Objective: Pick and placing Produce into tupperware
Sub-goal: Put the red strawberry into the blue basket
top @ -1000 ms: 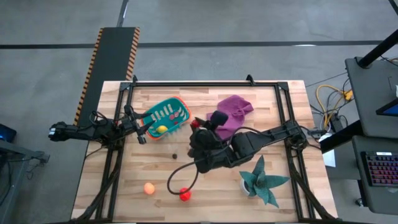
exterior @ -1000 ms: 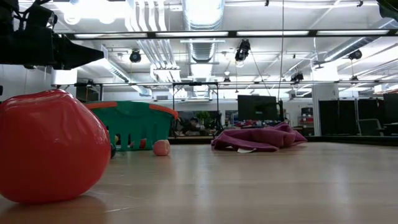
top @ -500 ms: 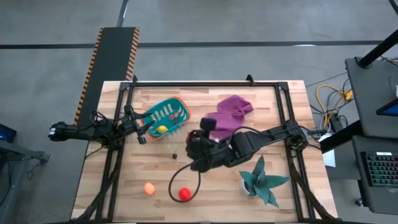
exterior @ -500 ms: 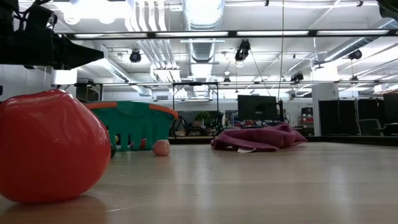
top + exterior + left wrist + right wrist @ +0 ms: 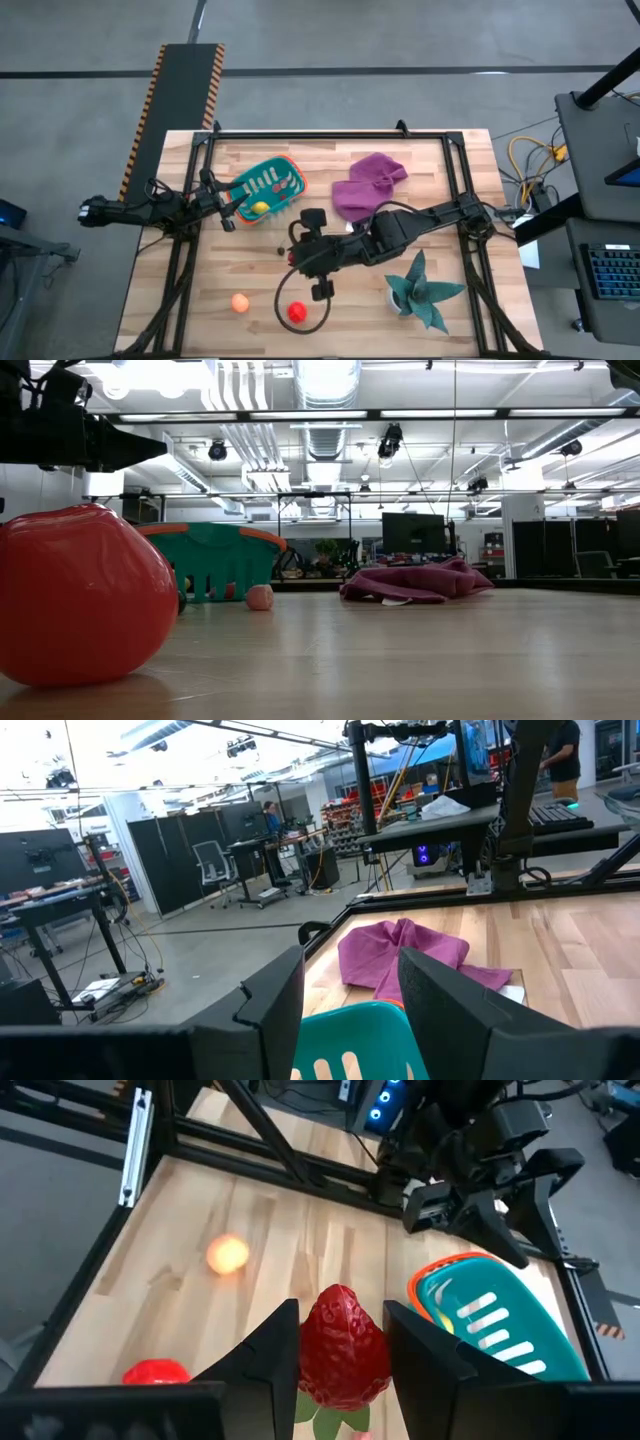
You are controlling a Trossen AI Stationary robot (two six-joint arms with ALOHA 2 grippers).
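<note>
Nearest the table's front edge lie a red ball (image 5: 297,312) and, just to its left, an orange ball (image 5: 240,302), both loose on the wooden table (image 5: 440,180); in the low view the red ball (image 5: 85,597) fills the near left corner. Above the middle of the table hangs the right gripper (image 5: 340,1342), its fingers closed on a red strawberry (image 5: 343,1346) with green leaves at its base. A small dark bit (image 5: 281,251) lies just beside the gripper on the wood. Farther back, the teal basket (image 5: 266,186) with its orange rim sits at the left rear, a yellow fruit (image 5: 260,208) inside it. The left gripper (image 5: 350,995) waits at the basket's near-left corner, fingers parted and empty. A small pink ball (image 5: 259,597) rests close by the basket (image 5: 215,560). A purple cloth (image 5: 368,184) lies toward the back, right of the basket.
</note>
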